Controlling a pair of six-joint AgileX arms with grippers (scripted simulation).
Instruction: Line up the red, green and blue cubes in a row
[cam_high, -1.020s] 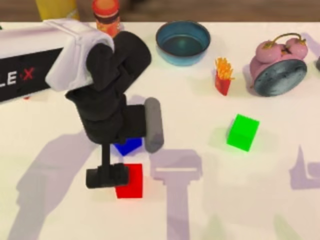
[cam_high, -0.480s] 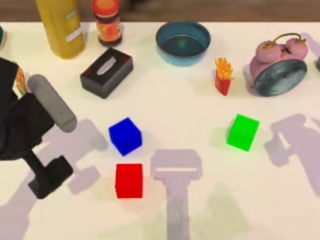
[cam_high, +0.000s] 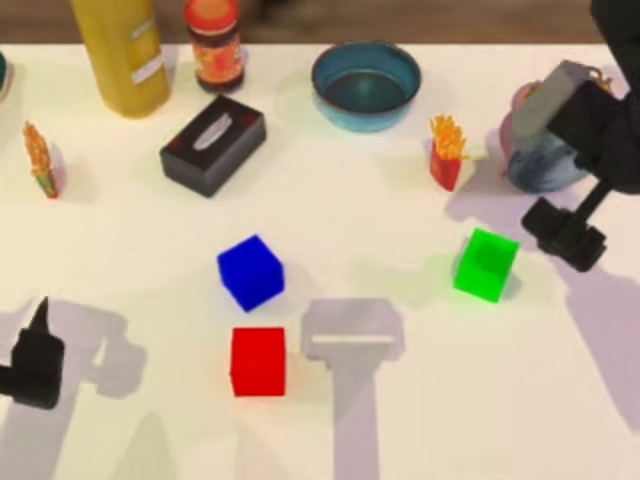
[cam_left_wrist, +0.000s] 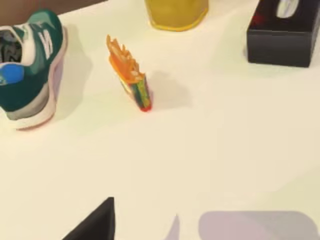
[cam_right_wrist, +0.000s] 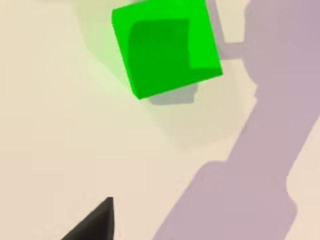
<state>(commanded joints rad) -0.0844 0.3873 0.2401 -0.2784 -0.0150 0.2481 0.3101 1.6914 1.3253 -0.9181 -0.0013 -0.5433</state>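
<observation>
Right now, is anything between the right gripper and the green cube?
No. In the top view only bare table and shadow separate the right gripper from the green cube; they sit close but apart.

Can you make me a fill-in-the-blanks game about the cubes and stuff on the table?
1. The cube nearest the right gripper is the ____ cube.
2. The red cube sits right next to the ____ cube.
3. The tissue box is coloured ____.
4. The bowl holds ____ cubes.

Missing words: green; blue; black; no
</observation>
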